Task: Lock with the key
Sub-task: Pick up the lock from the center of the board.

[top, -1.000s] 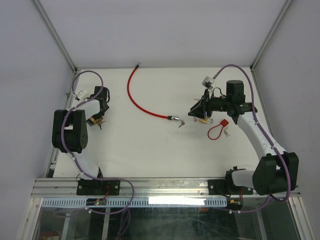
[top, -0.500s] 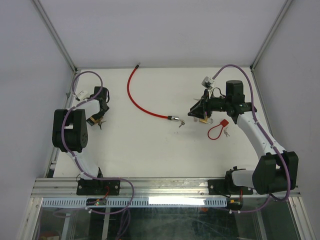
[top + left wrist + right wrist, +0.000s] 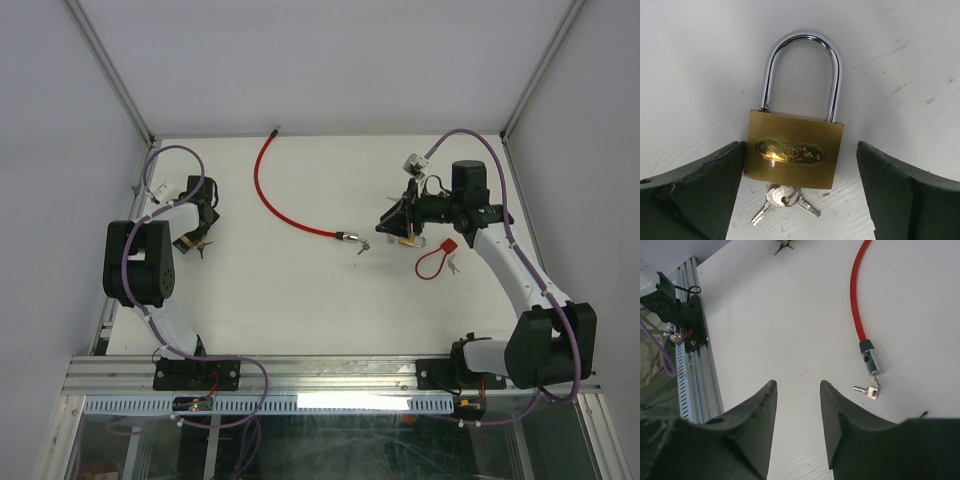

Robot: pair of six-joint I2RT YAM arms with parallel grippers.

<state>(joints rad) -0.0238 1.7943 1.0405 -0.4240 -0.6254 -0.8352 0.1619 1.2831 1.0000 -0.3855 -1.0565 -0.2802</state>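
Brass padlock [image 3: 792, 155], flat-bodied with a chrome shackle [image 3: 802, 70], lies flat on the white desk [image 3: 900, 60], at the far left of the desk in the overhead view. Both shackle legs meet the top of the body. A small bunch of silver keys [image 3: 782, 197] on a ring sits against the padlock's lower edge. Whether one of them is in the keyhole cannot be told.

The left hand [image 3: 800, 150] straddles the padlock with its jaws spread wide. One dark finger [image 3: 705, 190] is right up against the padlock's side, and the other stands well clear of the opposite side.

Well to the right of the padlock, a long red cable [image 3: 275, 200] with a chrome end piece [image 3: 870, 357] curves across the desk. Two small keys [image 3: 867, 391] lie just beside that end.

Further right again is the right hand [image 3: 796, 385]. Its jaws are partly apart, with bare desk showing through the gap and nothing seen between them from its own camera.

Just past it, farthest from the padlock, lies a small red loop lock [image 3: 432, 263].
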